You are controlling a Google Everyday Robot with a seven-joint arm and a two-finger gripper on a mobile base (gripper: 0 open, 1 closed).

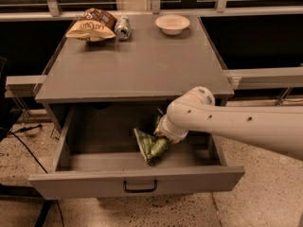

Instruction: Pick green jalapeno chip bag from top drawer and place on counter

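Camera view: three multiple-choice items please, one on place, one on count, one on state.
1. The green jalapeno chip bag lies: A in the top drawer; B on the floor; C on a chair.
2. Things on the counter: A one; B two; C three.
3. The top drawer is: A shut; B pulled open; C taken out.

A: the bag rests on the drawer floor, the gripper at its upper end.
C: brown-and-tan chip bag, can, white bowl.
B: its inside shows below the counter.

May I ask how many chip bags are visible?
2: brown-and-tan chip bag on the counter, back left; green jalapeno chip bag in the top drawer, at the gripper. Arm may hide more.
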